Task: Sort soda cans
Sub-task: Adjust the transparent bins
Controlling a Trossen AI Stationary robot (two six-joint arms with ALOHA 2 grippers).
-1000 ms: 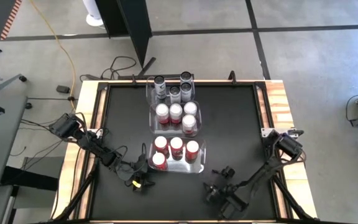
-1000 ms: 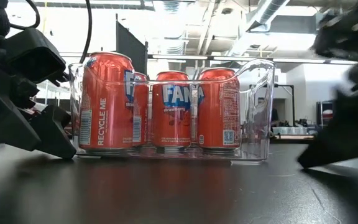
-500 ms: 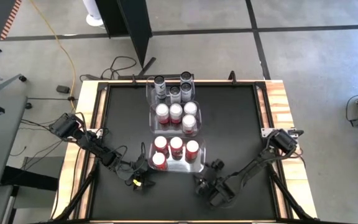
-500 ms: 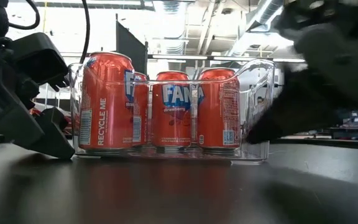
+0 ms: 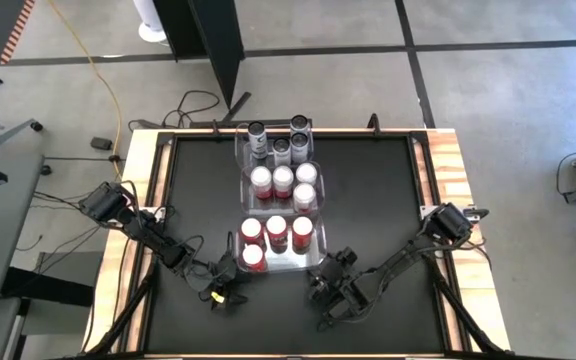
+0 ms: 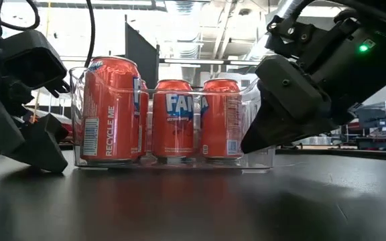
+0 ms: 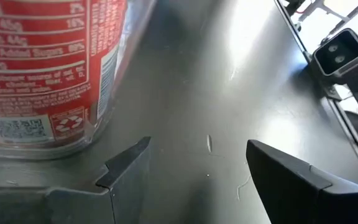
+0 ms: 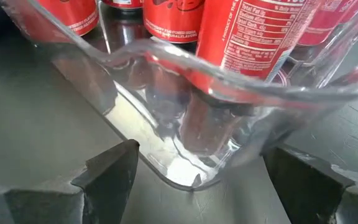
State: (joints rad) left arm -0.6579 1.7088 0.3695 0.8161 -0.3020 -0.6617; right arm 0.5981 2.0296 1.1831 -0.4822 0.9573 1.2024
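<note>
Your right gripper (image 5: 320, 283) lay low on the table, fingers spread wide around the near corner of the near clear bin (image 5: 313, 258), holding nothing. Your left gripper (image 5: 230, 277) rested just beside that bin's opposite end, jaws parted and empty. The near bin held four red soda cans (image 5: 276, 234). The middle bin (image 5: 249, 205) beyond it held four red-and-white cans (image 5: 283, 181); farthest from it stood four dark grey cans (image 5: 281, 148).
</note>
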